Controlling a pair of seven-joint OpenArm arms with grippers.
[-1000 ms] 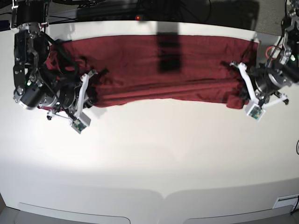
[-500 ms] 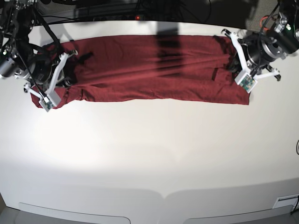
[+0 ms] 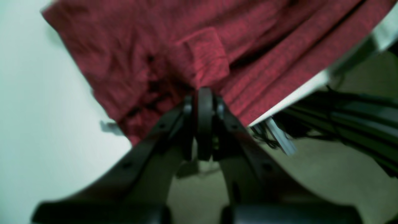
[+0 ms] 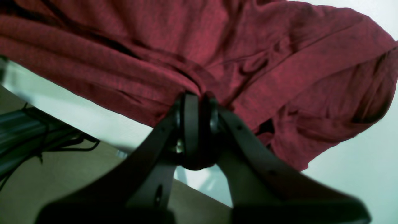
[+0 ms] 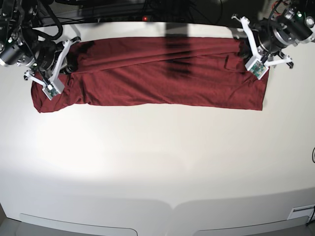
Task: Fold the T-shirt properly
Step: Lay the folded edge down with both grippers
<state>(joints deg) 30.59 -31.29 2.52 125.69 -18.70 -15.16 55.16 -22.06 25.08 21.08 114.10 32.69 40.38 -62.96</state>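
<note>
Seen from the left wrist, the left tool (image 3: pixel 203 93) is clamped on the maroon T-shirt (image 3: pixel 174 53); from the right wrist, the right tool (image 4: pixel 196 99) likewise pinches it; from the base, it lies stretched across the white bench (image 5: pixel 157 162).

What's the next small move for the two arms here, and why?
Probably lower both ends onto the table and let go. The left gripper and right gripper are each shut on a bunched end of the T-shirt, which lies as a long folded band along the table's far edge. The near edge looks straight, so more pulling risks dragging cloth off the back.
</note>
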